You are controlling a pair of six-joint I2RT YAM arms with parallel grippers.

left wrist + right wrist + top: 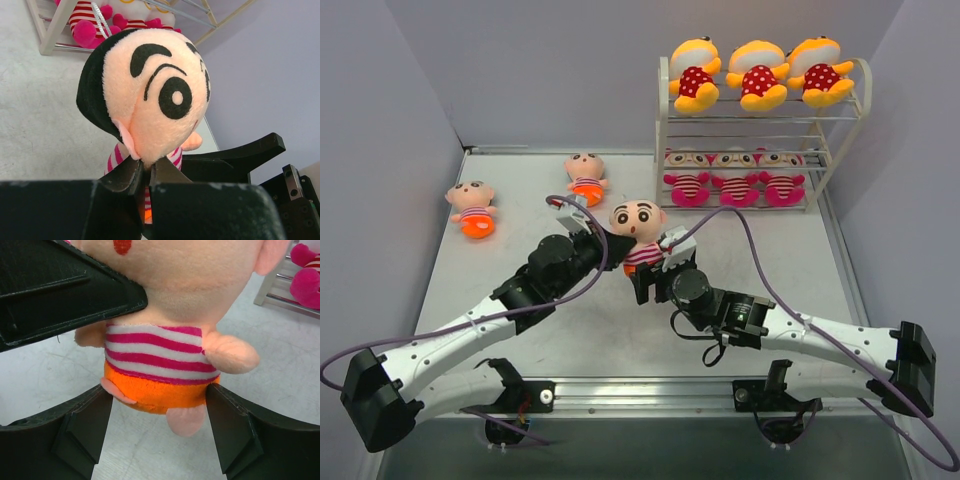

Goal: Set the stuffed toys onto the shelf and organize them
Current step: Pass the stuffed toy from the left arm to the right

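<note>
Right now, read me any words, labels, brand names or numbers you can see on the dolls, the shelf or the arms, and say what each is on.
None: no view shows readable words, labels, brands or numbers.
Middle peach-faced doll: only stitched face marks and stripes.
Shelf, yellow-orange dolls, pink-striped dolls: no lettering.
Two other peach-faced dolls: too small to show any tag.
</note>
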